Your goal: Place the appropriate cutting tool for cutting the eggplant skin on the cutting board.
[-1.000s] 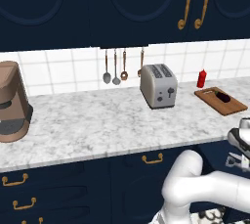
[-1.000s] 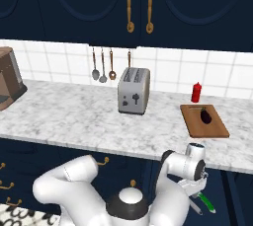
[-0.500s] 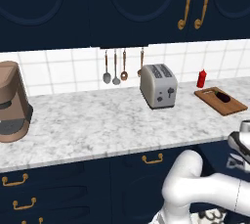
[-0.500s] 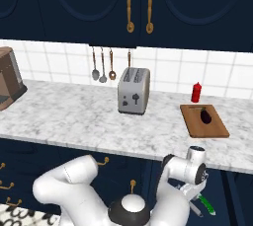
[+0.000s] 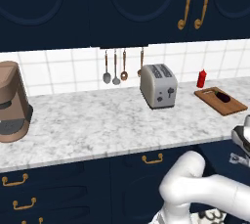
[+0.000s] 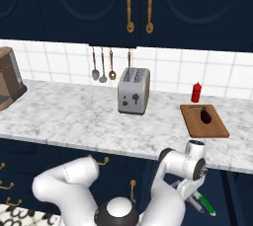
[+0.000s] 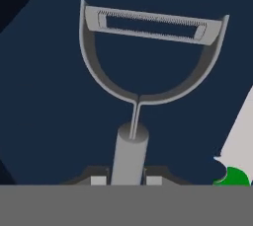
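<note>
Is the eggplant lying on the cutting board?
Yes, the eggplant lies on the cutting board, near its far end.

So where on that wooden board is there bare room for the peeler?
On the cutting board, the near and left parts are bare. The eggplant crowds the far right side, with the red bottle just behind the board. Between toaster and board, the counter lies bare.

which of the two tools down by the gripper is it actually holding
The grey peeler: its handle sits between the fingers of the shut gripper. The green-and-white tool lies off to the side, untouched.
</note>
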Controlling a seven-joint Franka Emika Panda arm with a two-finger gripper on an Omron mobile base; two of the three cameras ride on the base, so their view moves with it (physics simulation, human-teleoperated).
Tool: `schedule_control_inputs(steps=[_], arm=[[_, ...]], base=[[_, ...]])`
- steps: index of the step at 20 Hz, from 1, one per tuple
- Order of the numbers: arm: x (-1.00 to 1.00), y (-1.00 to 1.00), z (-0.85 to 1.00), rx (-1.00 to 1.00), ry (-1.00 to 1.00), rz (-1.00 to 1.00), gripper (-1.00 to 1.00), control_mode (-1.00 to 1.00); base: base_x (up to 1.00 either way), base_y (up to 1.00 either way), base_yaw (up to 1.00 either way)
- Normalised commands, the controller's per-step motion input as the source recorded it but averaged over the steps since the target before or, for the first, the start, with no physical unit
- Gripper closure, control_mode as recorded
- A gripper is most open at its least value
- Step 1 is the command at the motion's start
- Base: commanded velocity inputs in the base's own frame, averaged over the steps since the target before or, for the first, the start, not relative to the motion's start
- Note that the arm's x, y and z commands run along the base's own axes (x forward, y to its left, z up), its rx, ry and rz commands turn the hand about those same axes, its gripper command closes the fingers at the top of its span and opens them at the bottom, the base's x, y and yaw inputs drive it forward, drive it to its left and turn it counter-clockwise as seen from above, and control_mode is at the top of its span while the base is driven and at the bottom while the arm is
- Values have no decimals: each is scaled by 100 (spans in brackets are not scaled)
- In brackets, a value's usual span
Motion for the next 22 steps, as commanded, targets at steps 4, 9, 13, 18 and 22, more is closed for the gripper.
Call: schedule_control_inputs(steps=[4, 9, 13, 18, 22], arm=[[-69, 0, 100, 0, -5, 10, 100, -100], [-3, -1, 100, 0, -19, 11, 100, -100], [33, -9, 100, 0, -28, 6, 100, -100], [81, -18, 70, 0, -22, 0, 100, -100], [100, -16, 29, 0, -11, 2, 100, -100]], base=[[0, 0, 0], [0, 0, 0], [0, 0, 0], [0, 0, 0], [0, 0, 0]])
